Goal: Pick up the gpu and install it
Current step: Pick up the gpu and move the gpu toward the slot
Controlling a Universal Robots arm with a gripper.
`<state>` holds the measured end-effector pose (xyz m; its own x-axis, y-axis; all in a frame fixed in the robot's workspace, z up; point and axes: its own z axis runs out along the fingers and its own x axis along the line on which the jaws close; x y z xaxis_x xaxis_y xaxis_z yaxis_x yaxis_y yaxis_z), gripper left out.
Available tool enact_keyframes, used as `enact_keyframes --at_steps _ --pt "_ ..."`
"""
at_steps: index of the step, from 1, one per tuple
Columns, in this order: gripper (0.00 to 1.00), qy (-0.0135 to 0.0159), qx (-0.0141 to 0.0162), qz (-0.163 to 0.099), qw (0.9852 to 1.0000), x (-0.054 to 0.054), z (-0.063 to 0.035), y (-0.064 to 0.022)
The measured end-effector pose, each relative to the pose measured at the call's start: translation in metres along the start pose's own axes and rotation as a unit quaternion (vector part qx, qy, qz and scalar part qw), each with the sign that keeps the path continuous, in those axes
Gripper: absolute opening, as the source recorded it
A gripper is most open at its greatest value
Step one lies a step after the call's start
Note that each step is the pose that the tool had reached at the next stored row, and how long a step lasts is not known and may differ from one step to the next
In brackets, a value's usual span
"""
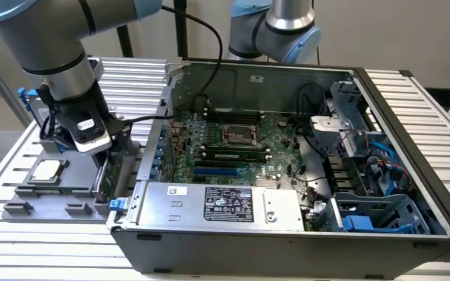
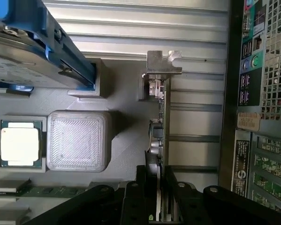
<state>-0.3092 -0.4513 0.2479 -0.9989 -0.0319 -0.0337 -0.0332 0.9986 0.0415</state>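
While the thin, silver-bracketed gpu card (image 2: 161,117) stands on edge in the grey plastic tray (image 2: 126,93) beside the open dark computer case (image 1: 287,249), my hand (image 2: 158,174) grips it.

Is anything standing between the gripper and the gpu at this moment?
Nothing visible is. The gripper sits right at the gpu, which stands on edge in the gray tray beside the computer case.

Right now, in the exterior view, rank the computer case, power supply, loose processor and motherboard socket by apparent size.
1. Computer case, largest.
2. Power supply, second.
3. Loose processor and motherboard socket look about alike, so I won't rank those two.
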Motion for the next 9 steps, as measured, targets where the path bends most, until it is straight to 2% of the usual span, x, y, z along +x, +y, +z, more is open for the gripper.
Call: enact_keyframes --at_steps 9 --pt "0.0 0.0005 -0.0001 0.0 1.0 -0.001 -0.0405 0.0015"
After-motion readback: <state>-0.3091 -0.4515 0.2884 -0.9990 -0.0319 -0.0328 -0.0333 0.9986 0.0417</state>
